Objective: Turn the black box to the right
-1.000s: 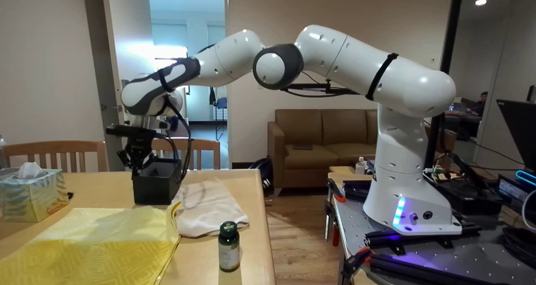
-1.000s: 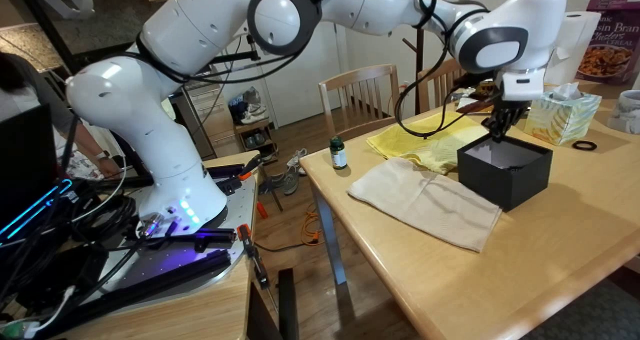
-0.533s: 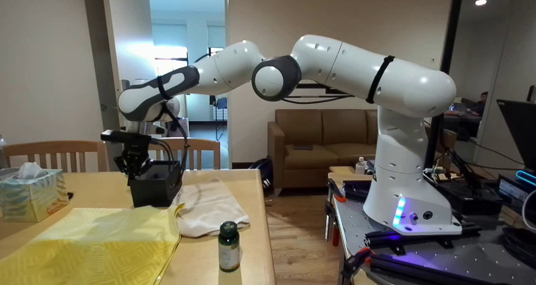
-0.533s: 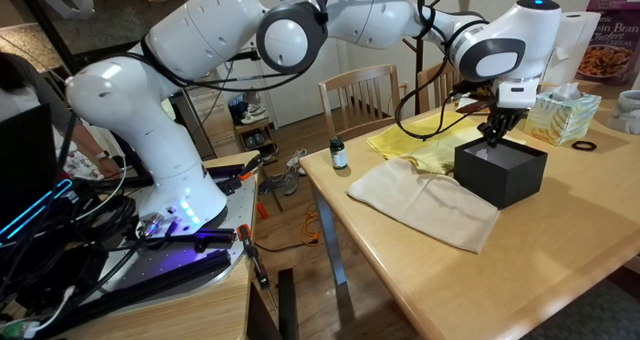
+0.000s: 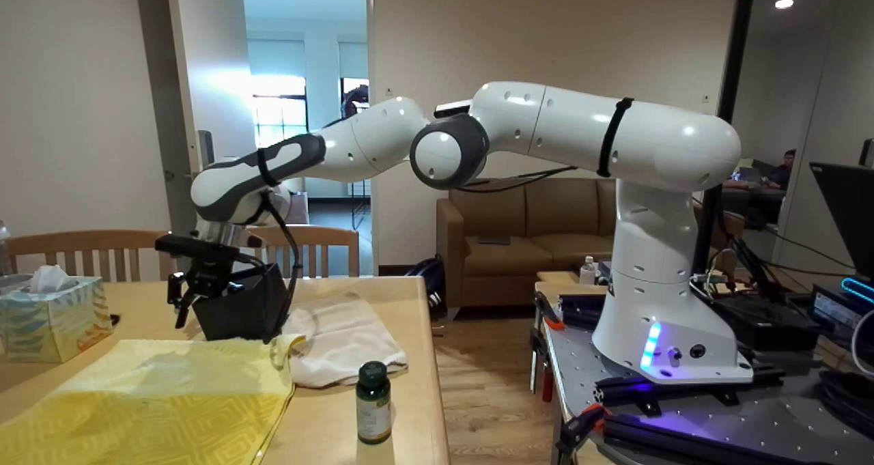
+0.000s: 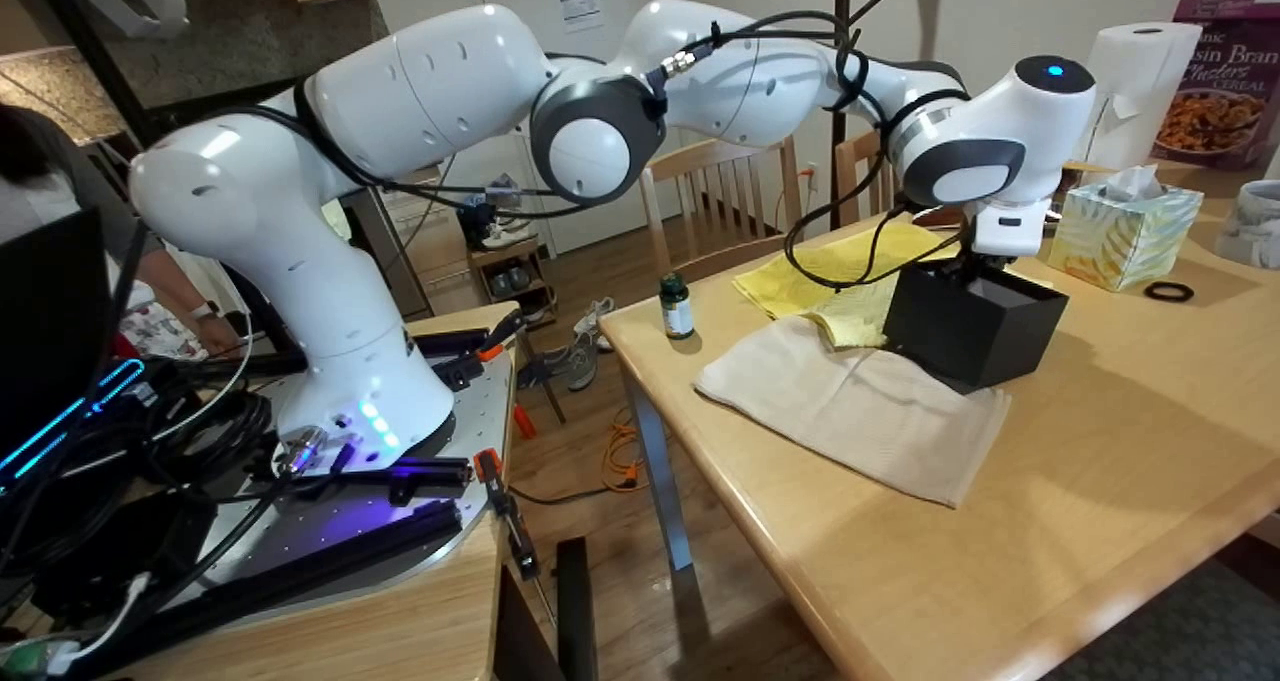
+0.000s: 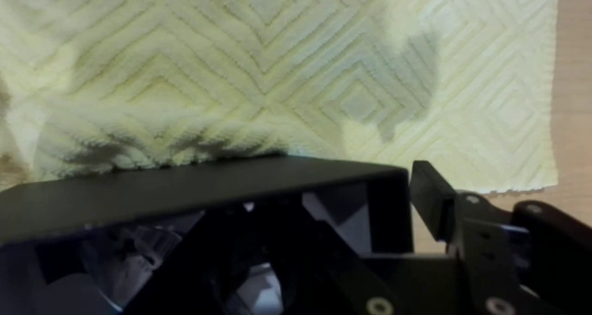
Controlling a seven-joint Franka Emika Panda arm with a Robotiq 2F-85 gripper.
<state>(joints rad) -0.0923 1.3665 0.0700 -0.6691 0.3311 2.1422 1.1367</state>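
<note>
OK, matte black rectangular box (image 5: 232, 313) stands tilted on the pale wooden worktop (image 6: 1120, 521), rim sloping down toward the black two-finger gripper (image 5: 205, 296). Off-white cloth (image 6: 850, 411) just beside it; can't tell if the base sits on its edge. Gripper looks spread, straddling an end wall: outer finger (image 7: 430, 199) outside, its mate dipping inside, no pinch seen. Probably mid-turn. Main risk: box topples instead of swivelling, as an unclamped wall pushed or pressed near the top would tip a likely light shell. Also, yellow quilted cloth (image 7: 268, 74) is rucked against the long wall, so it could brake the base or get dragged along. Too much tilt may slip the gripper off the rim, leaving the box half turned. Dark green bottle (image 5: 373, 410) well apart, so low risk of a knock.
</note>
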